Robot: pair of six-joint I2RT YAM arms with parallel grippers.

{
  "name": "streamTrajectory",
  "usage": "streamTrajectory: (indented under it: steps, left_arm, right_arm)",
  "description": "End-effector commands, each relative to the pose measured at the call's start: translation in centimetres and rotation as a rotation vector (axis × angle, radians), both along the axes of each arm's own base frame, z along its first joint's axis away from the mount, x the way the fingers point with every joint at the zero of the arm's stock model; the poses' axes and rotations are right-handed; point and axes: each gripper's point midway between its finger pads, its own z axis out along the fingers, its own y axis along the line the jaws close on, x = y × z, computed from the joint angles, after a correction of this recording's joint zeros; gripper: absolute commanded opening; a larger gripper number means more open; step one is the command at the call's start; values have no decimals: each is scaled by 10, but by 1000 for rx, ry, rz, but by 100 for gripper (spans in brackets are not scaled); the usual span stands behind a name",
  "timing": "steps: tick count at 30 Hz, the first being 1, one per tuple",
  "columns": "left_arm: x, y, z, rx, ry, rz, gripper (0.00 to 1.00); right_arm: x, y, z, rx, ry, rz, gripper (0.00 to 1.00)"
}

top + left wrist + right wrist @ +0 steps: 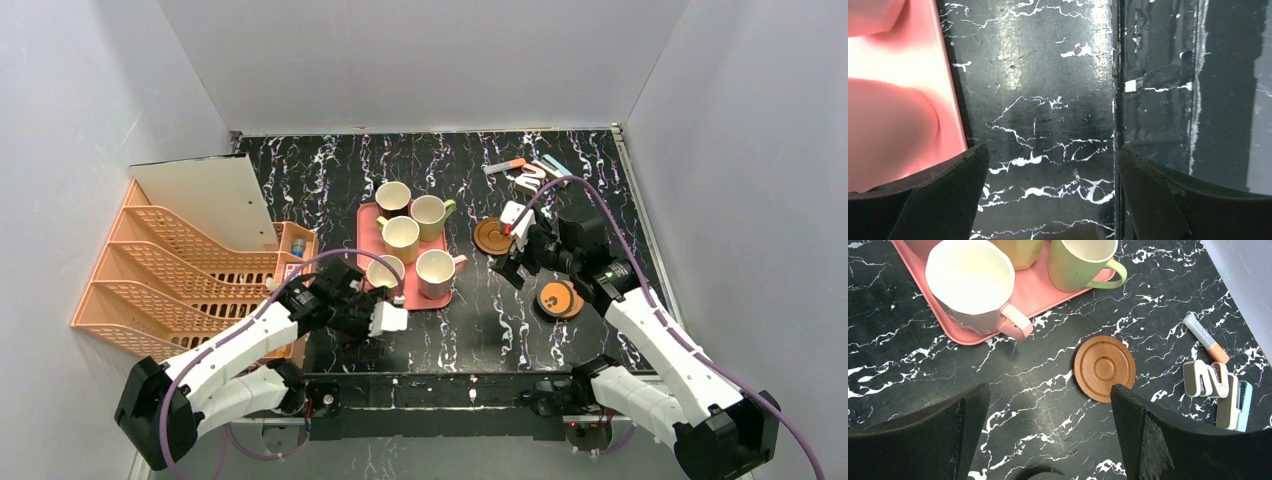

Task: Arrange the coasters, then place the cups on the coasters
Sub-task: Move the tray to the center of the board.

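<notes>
From above, five cups (400,238) crowd a pink tray (366,225). One coaster (492,237) lies alone to the tray's right, and stacked coasters (558,298) sit nearer the right arm. The left wrist camera shows the left gripper (1053,165) spread wide and empty above the table (1048,90), beside the tray. The right wrist camera shows the right gripper (1050,400), equally wide and empty, above the lone coaster.

- Black marble-pattern table (470,310); flat, level
- Pink tray (1038,292) left of centre
- Ringed brown coaster (492,236) near tray's right side, apart from it
- Stacked coasters (558,298) nearer, right
- Orange file rack (170,270) at left edge; marker (505,166) and clips (535,175) far right
</notes>
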Motion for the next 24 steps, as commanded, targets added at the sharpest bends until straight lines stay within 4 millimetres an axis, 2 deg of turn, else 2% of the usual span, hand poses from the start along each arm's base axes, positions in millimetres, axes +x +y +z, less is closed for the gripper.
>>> streamTrajectory:
  steps: [1,6,10,22,24]
  left_arm:
    - [11,-6,-25,92,-100,49,98]
    - [7,-12,-54,203,-153,8,98]
    - [7,-18,-64,242,-146,-4,98]
    - [49,-33,-50,200,-316,135,98]
    - [51,-34,-50,203,-319,141,98]
  right_arm:
    - [5,1,8,15,-41,1,99]
    - [4,1,8,18,-43,5,99]
    - [3,2,8,20,-42,12,99]
    - [0,3,10,30,-47,23,99]
    - [0,3,10,29,-45,24,99]
